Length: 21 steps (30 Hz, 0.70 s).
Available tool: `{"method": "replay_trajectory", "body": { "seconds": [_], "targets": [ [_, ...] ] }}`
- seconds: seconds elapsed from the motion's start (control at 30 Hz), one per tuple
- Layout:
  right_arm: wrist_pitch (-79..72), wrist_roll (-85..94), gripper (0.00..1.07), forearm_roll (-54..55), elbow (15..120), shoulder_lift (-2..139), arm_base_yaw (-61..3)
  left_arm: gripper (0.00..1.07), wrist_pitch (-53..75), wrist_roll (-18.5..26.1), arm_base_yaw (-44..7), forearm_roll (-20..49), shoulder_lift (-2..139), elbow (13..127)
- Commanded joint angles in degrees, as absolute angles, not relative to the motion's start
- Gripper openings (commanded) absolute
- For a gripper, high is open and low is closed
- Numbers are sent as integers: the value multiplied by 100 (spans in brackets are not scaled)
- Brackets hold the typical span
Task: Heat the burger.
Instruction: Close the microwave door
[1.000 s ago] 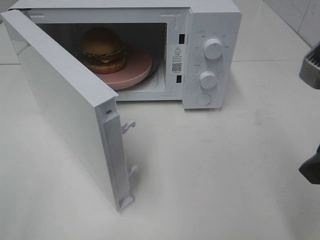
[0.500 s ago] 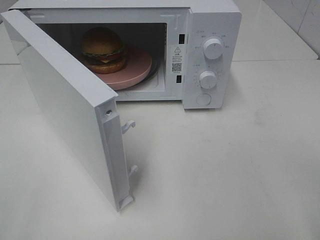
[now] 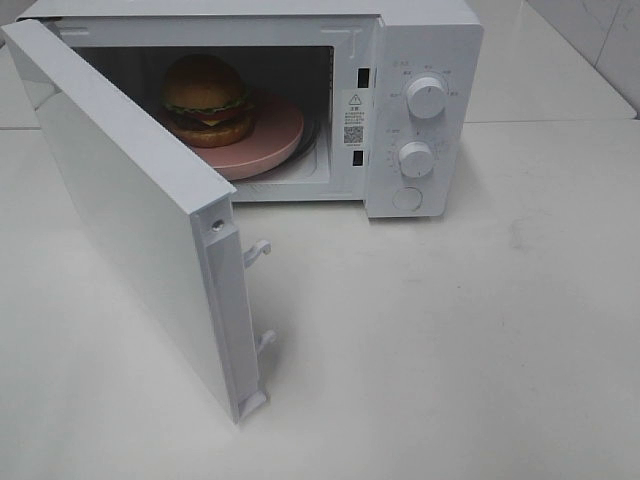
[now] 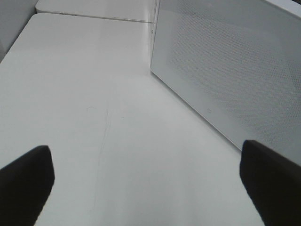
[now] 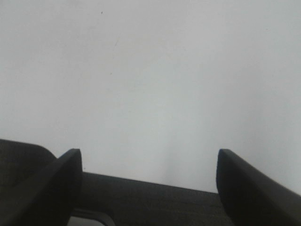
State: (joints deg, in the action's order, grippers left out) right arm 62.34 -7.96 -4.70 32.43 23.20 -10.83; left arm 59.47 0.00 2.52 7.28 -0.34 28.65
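Observation:
The burger (image 3: 206,98), with a golden-brown bun, dark patty and green filling, sits on a pink round plate (image 3: 270,140) inside the white microwave (image 3: 425,60). The microwave door (image 3: 130,210) is swung wide open toward the front left. Neither gripper shows in the exterior high view. In the left wrist view my left gripper (image 4: 146,176) is open and empty over the white table, beside the microwave's open door. In the right wrist view my right gripper (image 5: 148,181) is open and empty above bare white table.
The microwave has two white knobs (image 3: 427,97) and a round button (image 3: 407,198) on its right panel. The open door's edge with latch hooks (image 3: 256,250) juts over the white table (image 3: 450,340). A tiled wall (image 3: 600,30) is at the back right.
The right arm, seen at the right edge one second ago, has withdrawn out of the exterior high view. The burger, plate and door have not moved.

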Motion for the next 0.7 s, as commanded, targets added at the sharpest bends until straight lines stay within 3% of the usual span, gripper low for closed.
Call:
{"method": "replay_trajectory", "body": {
  "seconds": [0.03,0.37,0.7],
  "targets": [
    [6217,-733,76,-407,3209,2114,-865,100,5919,0,264,745,-172,2853],
    [5942,-619,76,-338,2905,487,-258,100,5919,0,264,745,-172,2853],
    [5942,-602,76,-258,2905,-166,-132,100,5919,0,264,745,-166,2853]
  ]
}}
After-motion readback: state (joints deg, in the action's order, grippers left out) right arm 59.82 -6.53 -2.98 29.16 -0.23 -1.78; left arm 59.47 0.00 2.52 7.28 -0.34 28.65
